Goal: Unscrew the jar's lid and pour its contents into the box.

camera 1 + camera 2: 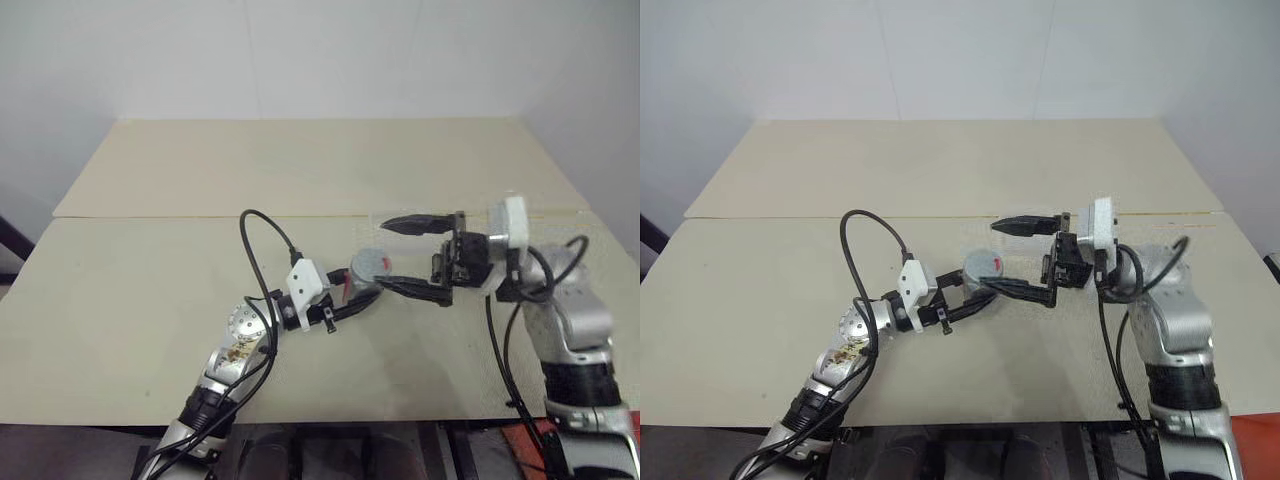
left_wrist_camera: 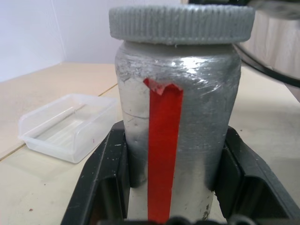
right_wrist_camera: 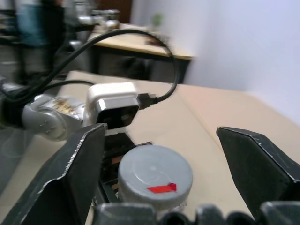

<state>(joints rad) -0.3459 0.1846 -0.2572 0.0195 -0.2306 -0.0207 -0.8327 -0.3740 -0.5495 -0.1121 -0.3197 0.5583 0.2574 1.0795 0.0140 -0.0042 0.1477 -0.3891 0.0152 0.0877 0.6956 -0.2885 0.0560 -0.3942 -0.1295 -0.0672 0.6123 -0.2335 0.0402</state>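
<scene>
A: Head views, item one?
B: Left gripper, clenched round the jar, held above the beige worktop. Right gripper, fingers spread wide, above the lid, one to each side.
A: Left wrist view?
B: Jar upright between black fingers; red vertical strip on silver body; grey ribbed lid on top. Box, clear plastic, resting on the worktop beside it.
A: Right wrist view?
B: Lid top-on, small red mark; released fingers either side, not touching.
</scene>
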